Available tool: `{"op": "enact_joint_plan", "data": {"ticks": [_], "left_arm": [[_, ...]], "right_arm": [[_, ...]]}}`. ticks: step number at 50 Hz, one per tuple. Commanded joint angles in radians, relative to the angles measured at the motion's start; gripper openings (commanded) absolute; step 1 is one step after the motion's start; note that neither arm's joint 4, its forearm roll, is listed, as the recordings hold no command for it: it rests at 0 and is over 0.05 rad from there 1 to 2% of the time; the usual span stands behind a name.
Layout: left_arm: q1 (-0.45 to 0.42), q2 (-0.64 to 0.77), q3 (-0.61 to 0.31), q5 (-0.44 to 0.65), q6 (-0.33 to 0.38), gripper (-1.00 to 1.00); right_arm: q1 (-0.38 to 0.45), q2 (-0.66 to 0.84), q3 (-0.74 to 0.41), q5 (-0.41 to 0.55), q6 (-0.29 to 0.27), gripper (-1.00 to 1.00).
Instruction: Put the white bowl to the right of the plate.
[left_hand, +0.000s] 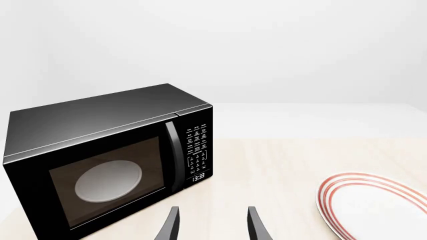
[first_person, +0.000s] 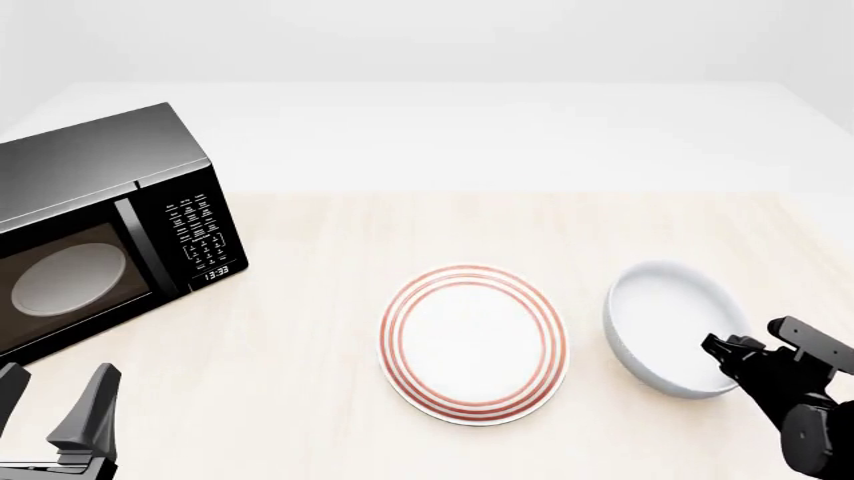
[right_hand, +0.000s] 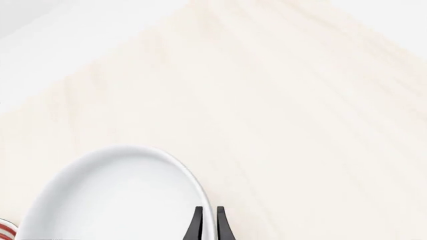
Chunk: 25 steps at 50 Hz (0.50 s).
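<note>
The white bowl (first_person: 663, 322) sits on the wooden table just right of the plate (first_person: 474, 343), which has thin red rings round its rim. My right gripper (first_person: 725, 347) is shut on the bowl's right rim. In the right wrist view its gripper (right_hand: 208, 221) pinches the bowl's (right_hand: 113, 200) thin edge, one finger inside and one outside. My left gripper (first_person: 51, 400) is open and empty at the near left, in front of the microwave. In the left wrist view the gripper (left_hand: 213, 225) points past the plate (left_hand: 373, 205).
A black microwave (first_person: 94, 230) stands at the left of the table with its door shut and a pale disc inside; it also fills the left half of the left wrist view (left_hand: 107, 160). Light wooden tabletop (first_person: 441, 230) stretches behind the plate and bowl.
</note>
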Motion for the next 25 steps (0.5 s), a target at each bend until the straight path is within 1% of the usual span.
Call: {"op": "enact_joint_plan", "data": {"ticks": [1, 7, 12, 14, 19, 21, 23, 25], "left_arm": [[0.0, 0.0, 0.0, 0.0, 0.0, 1.0], [0.0, 0.0, 0.0, 0.0, 0.0, 1.0], [0.0, 0.0, 0.0, 0.0, 0.0, 1.0], [0.0, 0.0, 0.0, 0.0, 0.0, 1.0], [0.0, 0.0, 0.0, 0.0, 0.0, 1.0], [0.0, 0.0, 0.0, 0.0, 0.0, 1.0], [0.0, 0.0, 0.0, 0.0, 0.0, 1.0], [0.0, 0.0, 0.0, 0.0, 0.0, 1.0]], "right_arm": [[0.034, 0.012, 0.006, -0.009, -0.009, 1.0], [0.042, -0.099, 0.03, 0.044, -0.005, 1.0], [0.058, -0.309, 0.052, 0.178, -0.01, 1.0], [0.063, -0.421, 0.051, 0.267, -0.02, 1.0], [0.071, -0.588, 0.046, 0.4, -0.031, 1.0], [0.082, -0.644, 0.045, 0.445, -0.031, 1.0], [0.095, -0.732, 0.037, 0.522, -0.04, 1.0], [0.106, -0.78, 0.034, 0.562, -0.043, 1.0]]}}
